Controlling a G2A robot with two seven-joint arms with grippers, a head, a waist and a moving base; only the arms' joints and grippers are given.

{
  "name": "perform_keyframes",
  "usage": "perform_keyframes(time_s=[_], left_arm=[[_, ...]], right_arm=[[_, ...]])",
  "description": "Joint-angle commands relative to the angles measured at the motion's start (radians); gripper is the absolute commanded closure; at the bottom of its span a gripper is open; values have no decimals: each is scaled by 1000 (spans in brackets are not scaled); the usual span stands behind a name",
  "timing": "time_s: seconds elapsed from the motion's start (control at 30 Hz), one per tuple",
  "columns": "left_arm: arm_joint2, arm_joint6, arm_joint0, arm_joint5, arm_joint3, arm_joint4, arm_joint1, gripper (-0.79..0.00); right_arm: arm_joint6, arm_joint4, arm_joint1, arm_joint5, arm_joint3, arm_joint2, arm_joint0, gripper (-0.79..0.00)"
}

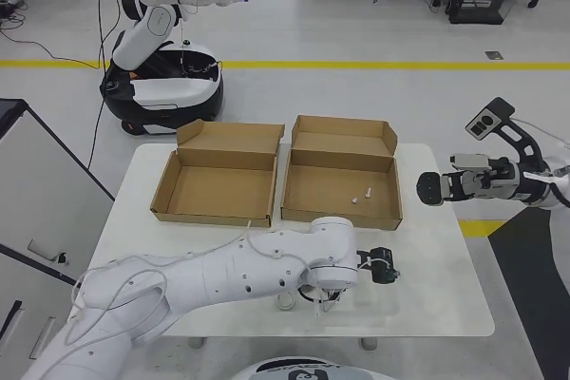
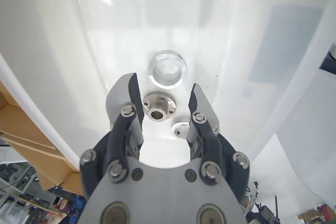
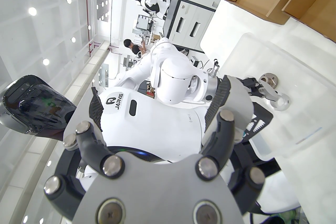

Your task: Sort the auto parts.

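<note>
My left gripper (image 2: 164,97) hangs open just above a clear plastic tray (image 2: 236,57) near the table's front edge. A flanged metal hub (image 2: 158,107) lies between its fingers, close to one pad (image 2: 135,96) but not clamped. Just beyond the hub lies a large metal ring (image 2: 166,72). A smaller collar (image 2: 179,128) lies beside the hub, partly hidden by the other finger. In the top view the left arm's wrist (image 1: 328,256) covers some of these parts. My right gripper (image 1: 426,187) hovers open and empty off the table's right edge, and shows in its own view (image 3: 160,101).
Two open cardboard boxes stand at the back of the white table (image 1: 427,304). The left box (image 1: 214,185) holds nothing; the right box (image 1: 340,185) holds two small white parts (image 1: 359,199). A grey cabinet (image 1: 19,190) stands left of the table.
</note>
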Motion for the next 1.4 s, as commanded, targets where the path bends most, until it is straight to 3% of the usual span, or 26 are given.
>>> perform_keyframes(time_s=[0.0,0.37,0.67,1.0,1.37], left_arm=[[0,-16,4,-8,17,17,-11,-391],[0,-25,31,-40,94,55,-63,-363],[0,-25,48,-50,134,74,-92,-292],[0,-22,60,-53,152,89,-102,-302],[0,-25,53,-49,162,88,-94,-320]], right_arm=[[0,0,0,0,0,0,0,-785],[0,0,0,0,0,0,0,-785],[0,0,0,0,0,0,0,-785],[0,0,0,0,0,0,0,-785],[0,0,0,0,0,0,0,-785]])
